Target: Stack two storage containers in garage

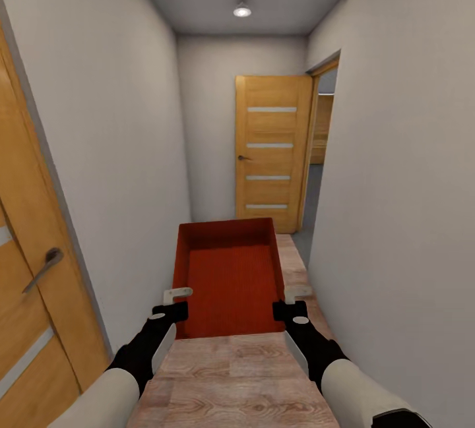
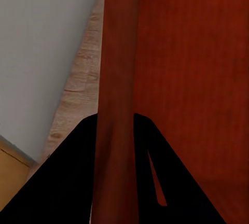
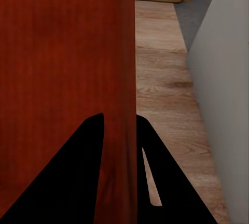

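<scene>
An orange-red storage container (image 1: 227,276) hangs in front of me above the wood-plank floor of a narrow corridor, its open top facing up. My left gripper (image 1: 175,306) is shut on its left wall (image 2: 116,79), one finger on each side of it. My right gripper (image 1: 290,303) is shut on the right wall (image 3: 127,68) in the same way. The ribbed inside (image 3: 62,53) holds nothing. The living room is out of view. Whether the grey floor (image 1: 307,233) past the doorway ahead belongs to the garage, I cannot tell.
Pale walls stand close on both sides. A closed wooden door (image 1: 33,283) with a lever handle is near my left. At the corridor's end an open wooden door (image 1: 274,151) stands beside a doorway on the right. Wood-plank floor (image 1: 237,375) runs ahead.
</scene>
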